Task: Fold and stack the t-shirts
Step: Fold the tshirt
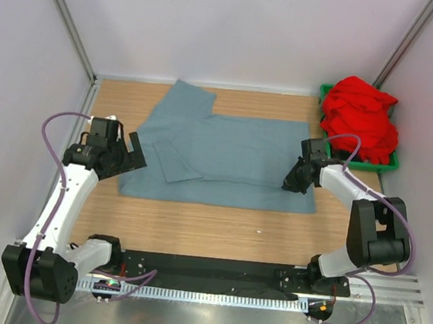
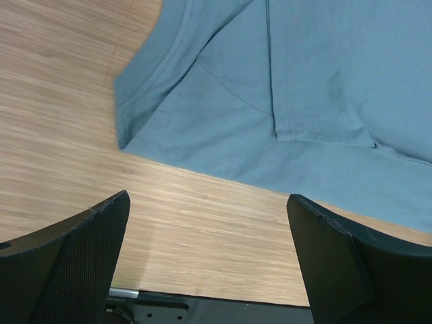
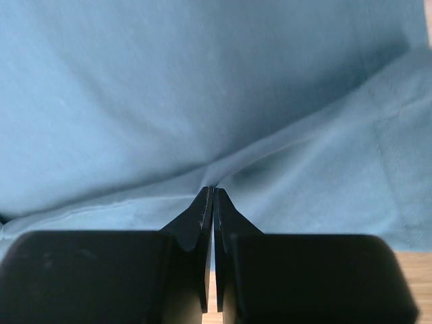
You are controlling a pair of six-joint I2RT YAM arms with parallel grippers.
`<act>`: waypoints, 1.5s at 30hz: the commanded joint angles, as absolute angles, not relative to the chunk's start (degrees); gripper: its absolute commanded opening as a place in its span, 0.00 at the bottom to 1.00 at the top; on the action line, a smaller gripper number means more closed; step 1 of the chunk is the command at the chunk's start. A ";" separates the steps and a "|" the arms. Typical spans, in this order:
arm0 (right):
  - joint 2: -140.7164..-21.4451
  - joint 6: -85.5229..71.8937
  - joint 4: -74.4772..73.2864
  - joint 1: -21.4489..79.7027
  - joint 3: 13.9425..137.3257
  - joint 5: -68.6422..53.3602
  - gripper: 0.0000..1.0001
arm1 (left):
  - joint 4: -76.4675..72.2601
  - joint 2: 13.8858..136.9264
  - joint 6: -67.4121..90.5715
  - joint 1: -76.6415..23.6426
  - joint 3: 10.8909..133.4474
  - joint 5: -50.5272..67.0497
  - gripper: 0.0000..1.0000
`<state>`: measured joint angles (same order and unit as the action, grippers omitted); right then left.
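You are looking down on a wooden surface (image 1: 217,228) where the grey-blue t-shirt (image 1: 233,152) is lying spread flat and turned sideways. One sleeve is pointing away from you at the shirt's far left corner, and the other is lying folded in over its body.

The right fingers (image 1: 291,184) are pressing down at the shirt's right end, toward its near corner. In the right wrist view they are squeezing shut, with a thin ridge of blue cloth rising into their tips, so they are gripping the shirt's fabric. That hold is likely giving you an edge to lift and carry across for a fold.

The left fingers (image 1: 134,146) are hovering just off the shirt's left edge, spread wide and holding nothing. The left wrist view is showing bare wood between them, with a stitched edge of the shirt just beyond. They are probably sitting there to take the shirt's left end.

The red t-shirt (image 1: 360,119) is sitting crumpled in a green bin (image 1: 394,160), beyond the grey-blue shirt's far right corner and apart from it, not yet folded. Judging from this, you are working early in the task: the first shirt is only partly folded and no stack is begun.
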<state>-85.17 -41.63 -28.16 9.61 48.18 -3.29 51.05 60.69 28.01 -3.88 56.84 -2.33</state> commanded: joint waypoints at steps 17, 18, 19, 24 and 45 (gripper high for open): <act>-95.29 -32.62 -34.62 13.34 74.16 7.55 0.08 | 49.48 59.42 27.33 -3.87 56.95 -2.81 1.00; -94.84 -32.09 -34.89 14.66 74.96 8.08 0.12 | 49.48 59.24 27.33 -3.87 56.95 -2.90 1.00; -94.57 -31.65 -35.59 16.07 75.58 9.22 0.23 | 49.48 58.98 27.33 -3.87 56.95 -2.99 1.00; -95.01 -29.02 -37.27 28.52 79.36 9.49 0.41 | 49.40 56.08 27.51 -3.95 56.87 -3.87 1.00; -129.53 -18.37 -44.82 56.60 121.89 13.27 0.48 | 48.60 42.63 28.83 -3.78 56.34 -10.72 1.00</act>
